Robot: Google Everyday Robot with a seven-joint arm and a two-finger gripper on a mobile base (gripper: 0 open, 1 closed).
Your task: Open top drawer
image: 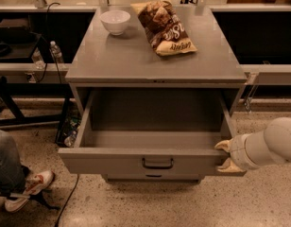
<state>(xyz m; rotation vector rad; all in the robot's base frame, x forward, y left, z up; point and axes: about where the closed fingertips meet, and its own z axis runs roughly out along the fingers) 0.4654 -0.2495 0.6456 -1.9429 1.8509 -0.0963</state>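
The robot's cream two-finger gripper (223, 156) is clamping the right end of the front panel of the large grey metal top drawer (112, 162), one finger on either side. The drawer is standing pulled well out of the grey metal cabinet (136, 58). Farther back, a round white bowl (115, 21) and a crinkled brown snack bag (166, 27) are sitting on the cabinet's top.

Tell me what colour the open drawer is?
Top drawer: grey, camera view. Gripper at its right front corner.
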